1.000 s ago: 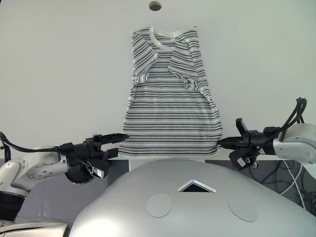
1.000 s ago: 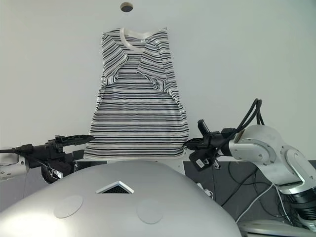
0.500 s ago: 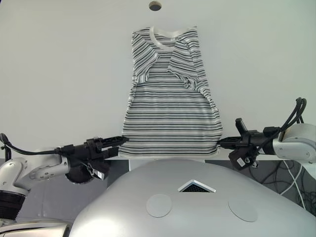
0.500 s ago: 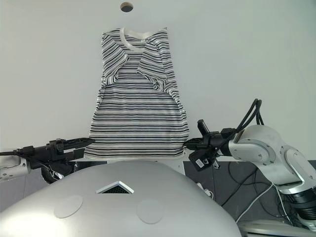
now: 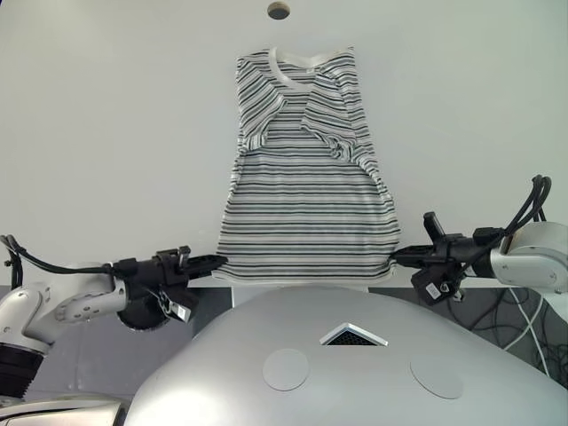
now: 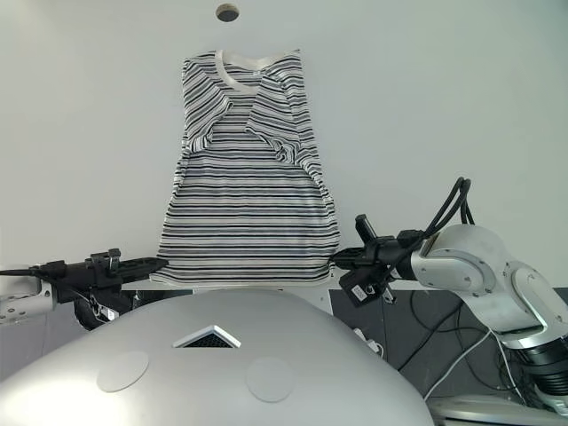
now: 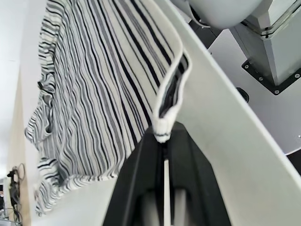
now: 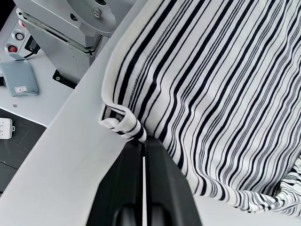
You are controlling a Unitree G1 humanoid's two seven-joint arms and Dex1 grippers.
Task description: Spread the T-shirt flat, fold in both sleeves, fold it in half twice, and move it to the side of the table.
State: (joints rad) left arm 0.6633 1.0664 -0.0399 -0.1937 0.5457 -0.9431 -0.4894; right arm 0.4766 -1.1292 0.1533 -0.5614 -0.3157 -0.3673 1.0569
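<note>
Left gripper (image 5: 220, 259), right gripper (image 5: 396, 257), pinching T-shirt (image 5: 306, 195) hem corners

T-shirt (image 7: 94, 70) running off both wrist views' edges, its hem corners covering the tips of left pincer (image 7: 162, 138) and right pincer (image 8: 142, 141)

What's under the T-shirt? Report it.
The white table shows all around the T-shirt, which lies on it. The left gripper and right gripper pinch its near hem corners. The surface beneath the cloth is covered.
</note>
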